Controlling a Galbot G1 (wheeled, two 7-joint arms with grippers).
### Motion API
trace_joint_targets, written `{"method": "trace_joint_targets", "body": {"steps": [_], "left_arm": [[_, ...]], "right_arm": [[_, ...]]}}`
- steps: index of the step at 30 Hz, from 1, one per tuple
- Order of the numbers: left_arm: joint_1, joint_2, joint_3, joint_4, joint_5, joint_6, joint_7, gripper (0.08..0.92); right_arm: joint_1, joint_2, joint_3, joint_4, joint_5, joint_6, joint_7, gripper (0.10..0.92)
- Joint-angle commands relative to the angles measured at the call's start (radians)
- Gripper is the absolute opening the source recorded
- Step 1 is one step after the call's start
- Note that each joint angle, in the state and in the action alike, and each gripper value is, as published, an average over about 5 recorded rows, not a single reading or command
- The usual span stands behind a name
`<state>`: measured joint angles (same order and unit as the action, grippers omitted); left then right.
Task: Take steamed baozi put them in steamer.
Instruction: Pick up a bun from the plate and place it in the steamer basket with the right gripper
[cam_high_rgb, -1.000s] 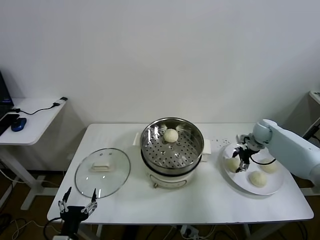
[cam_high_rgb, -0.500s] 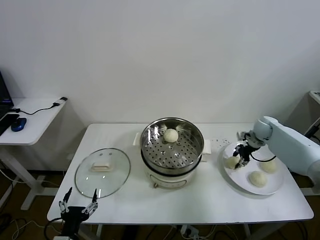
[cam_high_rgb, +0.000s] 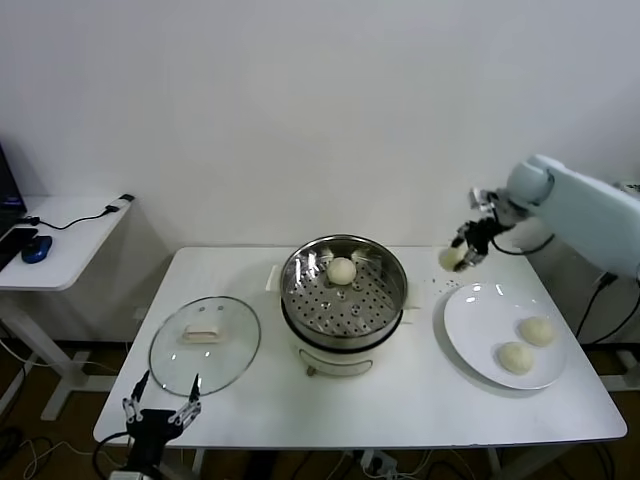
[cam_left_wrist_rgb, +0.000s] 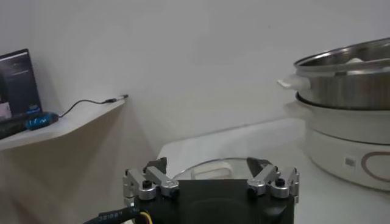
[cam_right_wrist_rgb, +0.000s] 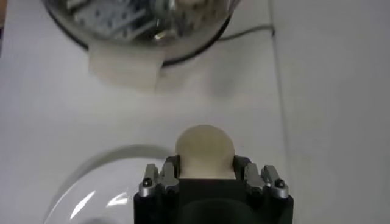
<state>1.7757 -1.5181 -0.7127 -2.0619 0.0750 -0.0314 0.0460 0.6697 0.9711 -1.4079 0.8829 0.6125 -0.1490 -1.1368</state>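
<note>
My right gripper (cam_high_rgb: 462, 251) is shut on one steamed baozi (cam_high_rgb: 451, 259), a cream-white bun held in the air above the table between the steamer and the plate. In the right wrist view that baozi (cam_right_wrist_rgb: 205, 150) sits between the jaws, with the steamer (cam_right_wrist_rgb: 140, 24) beyond it. The shiny steel steamer (cam_high_rgb: 344, 292) stands mid-table on a white cooker base and holds one baozi (cam_high_rgb: 342, 270) at its back. Two more baozi (cam_high_rgb: 536, 331) (cam_high_rgb: 514, 356) lie on the white plate (cam_high_rgb: 480, 320). My left gripper (cam_high_rgb: 160, 412) hangs open at the table's front left corner.
A round glass lid (cam_high_rgb: 205, 344) lies flat on the table left of the steamer, and shows in the left wrist view as the lid (cam_left_wrist_rgb: 210, 170). A side desk (cam_high_rgb: 60, 240) with a blue mouse and cable stands to the far left.
My right gripper closed on a baozi on the plate, lifted it off and carried it up and toward the steamer. The plate now holds two. The left arm stayed put.
</note>
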Motion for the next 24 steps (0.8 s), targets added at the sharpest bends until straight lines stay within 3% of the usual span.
{"method": "trace_joint_targets", "body": {"steps": [1, 10, 24], "left_arm": [[0.006, 0.005, 0.011, -0.011, -0.003, -0.001, -0.001, 0.823], [0.022, 0.001, 0.014, -0.031, -0.008, 0.005, 0.0, 0.823], [0.009, -0.004, 0.006, -0.026, -0.012, 0.017, 0.005, 0.823]], "right_arm": [[0.204, 0.157, -0.185, 0.091, 0.268, -0.078, 0.04, 0.577], [0.118, 0.328, -0.201, 0.159, 0.318, -0.132, 0.129, 0.577], [-0.059, 0.469, -0.22, 0.05, 0.3, -0.135, 0.172, 0.577]]}}
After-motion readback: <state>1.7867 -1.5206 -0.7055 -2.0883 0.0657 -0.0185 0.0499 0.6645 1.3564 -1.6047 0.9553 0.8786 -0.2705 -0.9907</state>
